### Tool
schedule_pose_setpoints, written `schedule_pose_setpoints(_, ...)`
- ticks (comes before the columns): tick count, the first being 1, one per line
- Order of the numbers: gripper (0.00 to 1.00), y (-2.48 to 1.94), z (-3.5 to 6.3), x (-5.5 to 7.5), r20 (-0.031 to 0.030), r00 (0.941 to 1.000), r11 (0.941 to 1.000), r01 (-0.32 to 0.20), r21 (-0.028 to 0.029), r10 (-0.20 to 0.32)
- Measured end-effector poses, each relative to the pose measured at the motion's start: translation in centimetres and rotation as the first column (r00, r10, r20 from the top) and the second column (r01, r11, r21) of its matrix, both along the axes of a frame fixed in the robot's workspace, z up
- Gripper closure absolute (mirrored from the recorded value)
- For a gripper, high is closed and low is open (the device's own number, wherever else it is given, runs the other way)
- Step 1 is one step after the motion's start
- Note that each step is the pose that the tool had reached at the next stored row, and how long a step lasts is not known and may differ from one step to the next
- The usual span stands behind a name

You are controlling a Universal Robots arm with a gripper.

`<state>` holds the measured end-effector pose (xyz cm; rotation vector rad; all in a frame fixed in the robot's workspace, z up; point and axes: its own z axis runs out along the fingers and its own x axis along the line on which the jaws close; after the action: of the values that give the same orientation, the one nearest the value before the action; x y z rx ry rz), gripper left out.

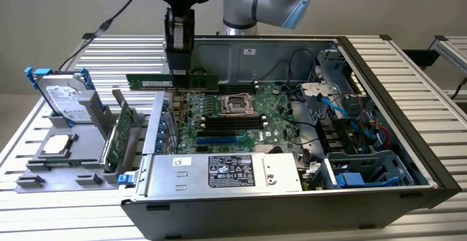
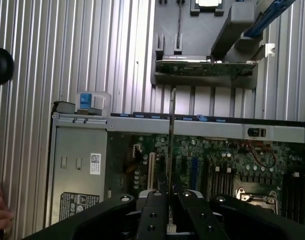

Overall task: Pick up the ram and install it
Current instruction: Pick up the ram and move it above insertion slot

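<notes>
A: One question first: where is the memory stick (image 1: pixel 171 81)?
B: In the air; the gripper (image 1: pixel 179 77) pinches it near its middle, fingers (image 1: pixel 179 47) pressed against its two flat faces; the stick lies level, on its long edge, its length crossing above a side wall of the open computer case (image 1: pixel 277 213).
A: By the clock, with the processor socket (image 1: pixel 237 103) as the centre of the exterior view?
B: About ten o'clock from the socket; the black memory slots (image 1: pixel 232 122) lie at twelve and six o'clock, just beside the socket, so the stick is apart from them and higher.
A: And round about?
B: The power supply (image 1: pixel 232 171) with its white label sits further out at six o'clock; a blue drive cage (image 1: pixel 365 171) at four o'clock; outside the case, at nine o'clock, a grey holder (image 1: pixel 44 170) carries a hard drive (image 1: pixel 64 96) upright between blue rails; a wider green card (image 1: pixel 120 134) stands on edge at eight o'clock; a square silver chip (image 1: pixel 58 145) lies flat beside it.
A: What of the wrist view?
B: The stick (image 2: pixel 171 130) shows edge-on, a thin line running out from between the black fingers (image 2: pixel 153 210); beyond it lie the motherboard (image 2: pixel 217 165), the case wall and the holder with the card (image 2: pixel 207 67).
</notes>
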<state>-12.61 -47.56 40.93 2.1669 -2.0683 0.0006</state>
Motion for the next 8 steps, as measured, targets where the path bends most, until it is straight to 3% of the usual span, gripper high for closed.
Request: schedule_pose_setpoints(8, 0.86, 2.12, -0.14, 2.3, 0.0056, 1.0000, 0.9998, 0.000, -0.0187, 0.000)
